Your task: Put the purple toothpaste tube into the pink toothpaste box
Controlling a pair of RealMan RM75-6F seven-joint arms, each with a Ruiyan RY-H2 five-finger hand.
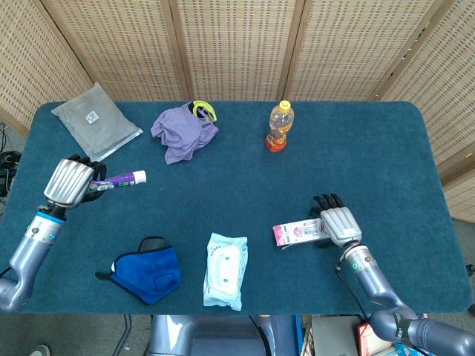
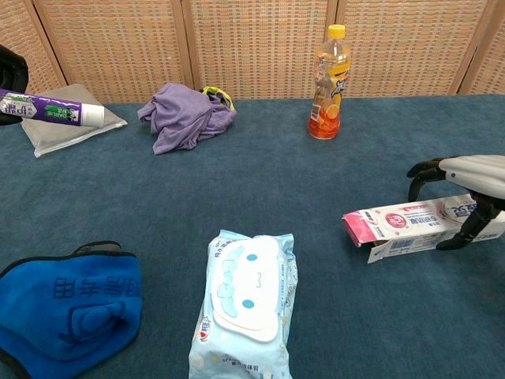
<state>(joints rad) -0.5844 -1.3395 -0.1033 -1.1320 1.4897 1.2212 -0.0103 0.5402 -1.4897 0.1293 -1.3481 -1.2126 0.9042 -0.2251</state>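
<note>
The purple toothpaste tube (image 1: 122,179) (image 2: 55,110) is held off the table at the far left, white cap pointing right, gripped by my left hand (image 1: 70,183) (image 2: 9,67). The pink toothpaste box (image 1: 297,233) (image 2: 418,225) lies flat on the blue table at the right, its open flap end towards the left. My right hand (image 1: 338,222) (image 2: 469,178) arches over the box's right end, with its fingers (image 2: 417,169) curled down on the far side and the thumb against the near side. The box still rests on the table.
An orange drink bottle (image 1: 279,127) (image 2: 329,83) stands at the back centre. A purple cloth (image 1: 183,131) and a grey pouch (image 1: 95,119) lie at the back left. A blue mask (image 1: 145,269) and a wet-wipes pack (image 1: 225,270) lie near the front edge.
</note>
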